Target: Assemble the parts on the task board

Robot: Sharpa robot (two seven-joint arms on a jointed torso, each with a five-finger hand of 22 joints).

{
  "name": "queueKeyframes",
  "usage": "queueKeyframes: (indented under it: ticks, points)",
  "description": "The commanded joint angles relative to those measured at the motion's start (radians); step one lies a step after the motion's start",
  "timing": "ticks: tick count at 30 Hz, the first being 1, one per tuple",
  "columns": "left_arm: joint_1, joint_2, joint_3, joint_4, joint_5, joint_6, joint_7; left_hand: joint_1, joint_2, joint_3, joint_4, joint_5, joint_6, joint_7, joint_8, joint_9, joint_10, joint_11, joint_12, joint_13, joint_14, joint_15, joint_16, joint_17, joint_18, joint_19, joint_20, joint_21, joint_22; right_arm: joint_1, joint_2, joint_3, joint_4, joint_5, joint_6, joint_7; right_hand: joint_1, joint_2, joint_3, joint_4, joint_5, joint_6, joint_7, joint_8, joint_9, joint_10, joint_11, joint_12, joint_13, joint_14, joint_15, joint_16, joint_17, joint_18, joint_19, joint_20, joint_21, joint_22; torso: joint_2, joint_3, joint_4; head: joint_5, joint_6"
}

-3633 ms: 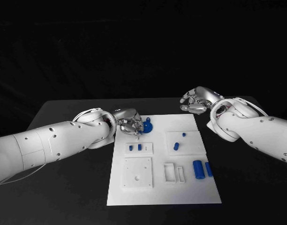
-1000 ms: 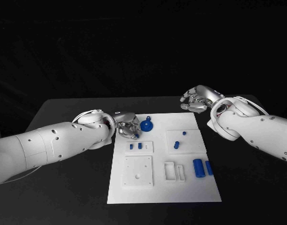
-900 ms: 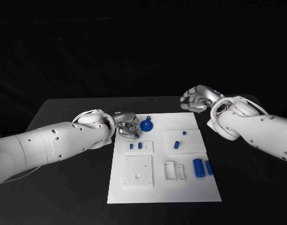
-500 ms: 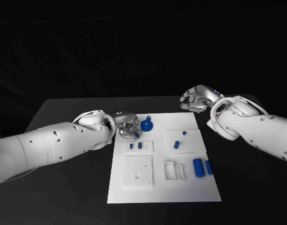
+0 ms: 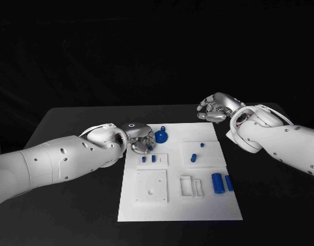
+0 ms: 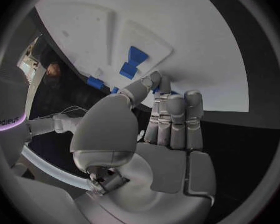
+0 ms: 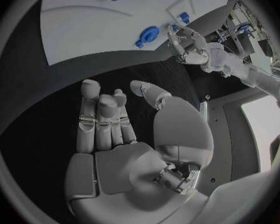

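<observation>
Hovering my left hand (image 5: 139,139), fingers curled on a small blue piece, at the task board (image 5: 179,207)'s far-left edge, round blue part (image 5: 160,136) just at its 2 o'clock, much nearer than my empty, loosely curled right hand (image 5: 216,109).

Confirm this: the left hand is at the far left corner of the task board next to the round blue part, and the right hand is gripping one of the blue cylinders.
Not quite. The right hand grips nothing; in the head view it hangs past the far right corner of the task board, fingers curled, while the blue cylinders lie untouched near you. The left hand is indeed beside the round blue part.
</observation>
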Motion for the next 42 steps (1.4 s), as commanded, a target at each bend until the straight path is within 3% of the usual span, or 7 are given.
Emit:
queueKeyframes:
  ticks: [1,13,23,33,42]
  points:
    - [-0.01,0.001,-0.005,0.018,-0.045,-0.024,0.017,0.007,-0.008,0.007,0.0,0.004,0.009,0.0,0.007,0.001,0.004,-0.003,-0.005,0.002,0.001,-0.009,0.007,-0.001,0.023,0.003,-0.05,0.005,0.017,-0.001,-0.001,0.001,0.0,0.001,-0.003,0.007,0.0,0.007,-0.001,-0.007,0.005,-0.002,0.009,0.001,-0.001,0.006,-0.001,-0.002,-0.002,0.005,-0.002,-0.004,-0.001,0.014,0.001,-0.003,-0.005,-0.001,0.0,-0.0001,-0.0005,-0.001,0.0]
    - [-0.012,-0.003,-0.004,0.017,-0.04,-0.033,0.009,0.006,-0.013,0.011,0.006,0.003,0.006,0.002,0.001,-0.004,0.004,-0.003,-0.01,0.004,0.001,-0.009,0.006,-0.002,0.023,0.006,-0.051,0.005,0.016,-0.001,-0.001,0.001,-0.001,0.001,-0.003,0.008,-0.001,0.007,-0.002,-0.008,0.005,-0.002,0.009,0.001,-0.001,0.006,-0.001,-0.001,-0.003,0.005,-0.002,-0.004,-0.001,0.014,0.002,-0.003,-0.005,-0.001,0.0,0.0,-0.0002,-0.001,0.0]
    - [-0.012,-0.002,-0.004,0.009,-0.037,-0.028,-0.004,0.027,-0.04,0.016,0.0,-0.005,-0.095,0.039,-0.056,-0.032,-0.006,0.003,-0.027,0.011,-0.004,-0.003,-0.002,-0.009,0.022,0.006,-0.047,0.005,0.014,-0.001,-0.002,0.001,0.0,0.002,-0.004,0.008,-0.001,0.007,-0.002,-0.008,0.005,-0.002,0.009,0.001,-0.001,0.005,-0.001,-0.001,-0.003,0.005,-0.002,-0.004,-0.001,0.014,0.002,-0.003,-0.006,-0.001,0.0,0.0007,-0.0004,-0.001,0.001]
    - [-0.012,-0.003,-0.004,0.005,-0.033,-0.027,-0.002,0.029,-0.069,0.008,0.002,-0.004,-0.121,0.041,-0.068,-0.04,-0.005,0.005,-0.032,0.017,-0.001,-0.001,0.0,-0.009,0.023,0.007,-0.044,0.006,0.015,-0.001,-0.001,0.001,-0.001,0.002,-0.004,0.009,-0.001,0.006,-0.002,-0.008,0.005,-0.002,0.009,0.001,-0.001,0.005,-0.001,-0.001,-0.004,0.005,-0.002,-0.004,-0.001,0.014,0.002,-0.003,-0.006,-0.001,0.0,0.0005,-0.0005,-0.002,0.001]
    - [-0.012,-0.006,-0.004,-0.002,-0.033,-0.03,-0.008,0.029,-0.076,0.007,0.003,0.008,-0.128,0.041,-0.07,-0.043,-0.002,0.004,-0.033,0.021,0.001,-0.002,0.0,-0.01,0.025,0.009,-0.045,0.007,0.014,-0.001,-0.002,0.001,-0.001,0.002,-0.003,0.009,-0.001,0.007,-0.002,-0.008,0.005,-0.002,0.009,0.001,-0.001,0.005,-0.001,-0.001,-0.004,0.005,-0.002,-0.004,-0.001,0.014,0.002,-0.003,-0.006,0.0,0.0,0.0002,0.0,-0.003,0.001]
